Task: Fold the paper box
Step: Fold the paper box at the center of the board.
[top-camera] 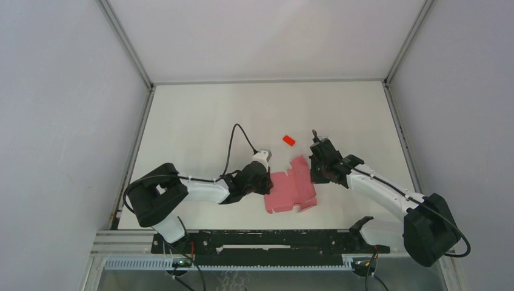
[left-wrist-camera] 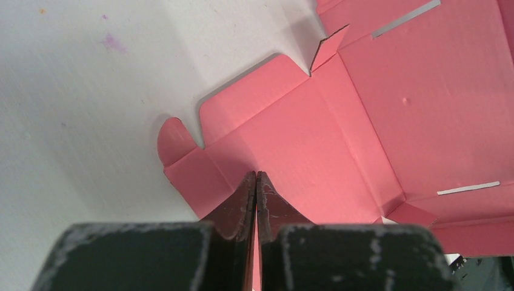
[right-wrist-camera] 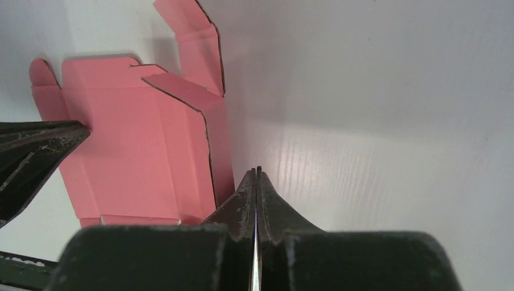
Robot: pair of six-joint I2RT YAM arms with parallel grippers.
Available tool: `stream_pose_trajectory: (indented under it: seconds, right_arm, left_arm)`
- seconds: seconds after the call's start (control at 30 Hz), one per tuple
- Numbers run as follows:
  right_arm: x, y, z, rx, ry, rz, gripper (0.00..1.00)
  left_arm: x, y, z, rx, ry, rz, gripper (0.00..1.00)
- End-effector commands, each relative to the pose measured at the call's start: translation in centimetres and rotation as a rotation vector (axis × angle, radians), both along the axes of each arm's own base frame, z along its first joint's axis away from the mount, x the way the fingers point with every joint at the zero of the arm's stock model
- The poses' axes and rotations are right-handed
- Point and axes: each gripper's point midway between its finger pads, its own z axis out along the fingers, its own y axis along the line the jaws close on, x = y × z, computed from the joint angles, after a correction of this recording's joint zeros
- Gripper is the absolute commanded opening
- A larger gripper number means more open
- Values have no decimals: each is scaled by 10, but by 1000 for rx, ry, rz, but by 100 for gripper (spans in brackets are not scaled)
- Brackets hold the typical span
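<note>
The pink paper box (top-camera: 291, 191) lies opened out on the white table between both arms. My left gripper (top-camera: 268, 182) is shut, its tips resting over the box's left panel (left-wrist-camera: 363, 109) near a rounded tab; nothing shows pinched between them. My right gripper (top-camera: 313, 173) is shut too, its tips (right-wrist-camera: 256, 170) above the table just beside the box's right edge, where a narrow side flap (right-wrist-camera: 219, 139) stands tilted up. In the right wrist view the left gripper's fingers (right-wrist-camera: 36, 145) reach onto the box (right-wrist-camera: 133, 133) from the left.
A tiny red block (top-camera: 288, 140) lies on the table just beyond the box. A black cable (top-camera: 233, 142) loops up over the left arm. A black rail (top-camera: 267, 239) runs along the near edge, and enclosure walls stand on three sides.
</note>
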Motion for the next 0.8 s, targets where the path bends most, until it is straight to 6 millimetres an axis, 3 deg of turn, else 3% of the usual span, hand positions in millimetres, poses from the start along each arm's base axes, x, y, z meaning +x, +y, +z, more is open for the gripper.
stream_pose_trajectory:
  seconds: [0.0, 0.47, 0.77]
  right_arm:
    - [13, 9, 19, -52, -83, -4, 1]
    - [16, 21, 44, -511, -227, 64, 1]
    - [10, 37, 42, -624, -262, 102, 1]
  left_arm:
    - [-20, 27, -37, 151, 89, -31, 6]
    - [-21, 27, -39, 154, 94, -34, 6]
    - [-21, 30, -41, 147, 95, -31, 6]
